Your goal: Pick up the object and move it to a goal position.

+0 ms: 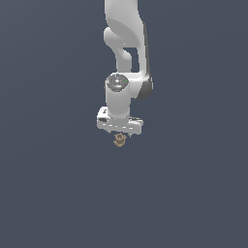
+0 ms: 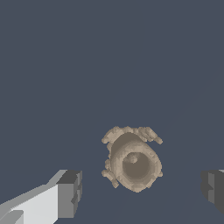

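The object (image 1: pixel 119 140) is a tiny tan-brown knobbly lump, seen just below the white gripper in the exterior view. In the wrist view the object (image 2: pixel 133 159) shows a round hollow middle and a ragged outline. My gripper (image 2: pixel 142 190) is open, its two dark fingertips (image 2: pixel 70 194) standing wide apart on either side of the object without touching it. In the exterior view the gripper (image 1: pixel 119 131) hangs right over the object and its fingers are hard to make out.
The white arm (image 1: pixel 127 48) rises from the gripper toward the top of the exterior view. The ground is a plain dark blue-grey surface (image 1: pixel 58 193) with nothing else on it in view.
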Robot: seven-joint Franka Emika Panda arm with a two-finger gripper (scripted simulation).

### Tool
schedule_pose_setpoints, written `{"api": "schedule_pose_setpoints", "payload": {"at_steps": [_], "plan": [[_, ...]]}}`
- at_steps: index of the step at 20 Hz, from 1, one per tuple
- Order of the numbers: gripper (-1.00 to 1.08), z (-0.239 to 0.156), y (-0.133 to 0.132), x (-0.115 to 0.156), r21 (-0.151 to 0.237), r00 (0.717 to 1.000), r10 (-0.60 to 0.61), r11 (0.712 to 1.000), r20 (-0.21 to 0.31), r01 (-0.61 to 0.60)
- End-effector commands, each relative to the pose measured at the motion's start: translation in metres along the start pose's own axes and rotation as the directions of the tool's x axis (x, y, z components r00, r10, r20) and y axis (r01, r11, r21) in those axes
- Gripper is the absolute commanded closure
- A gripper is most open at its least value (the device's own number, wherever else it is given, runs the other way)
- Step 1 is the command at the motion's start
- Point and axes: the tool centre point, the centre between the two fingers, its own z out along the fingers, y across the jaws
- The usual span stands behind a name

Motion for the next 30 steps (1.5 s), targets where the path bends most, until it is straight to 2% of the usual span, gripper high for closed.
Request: {"api": "schedule_pose_setpoints", "payload": {"at_steps": [1,10,15,16,30], "plan": [[-0.92,0.004,0.000,0.000,0.000,1.000,0.000,1.000,0.000,0.000],[-0.92,0.043,0.001,-0.002,0.000,1.000,0.004,1.000,0.000,-0.004],[-0.92,0.050,0.001,-0.001,0.000,1.000,0.004,1.000,0.000,-0.004],[1.08,0.050,0.001,-0.001,0.000,1.000,0.004,1.000,0.000,-0.004],[1.08,0.045,0.003,0.002,0.000,1.000,0.004,1.000,-0.002,-0.004]]}}
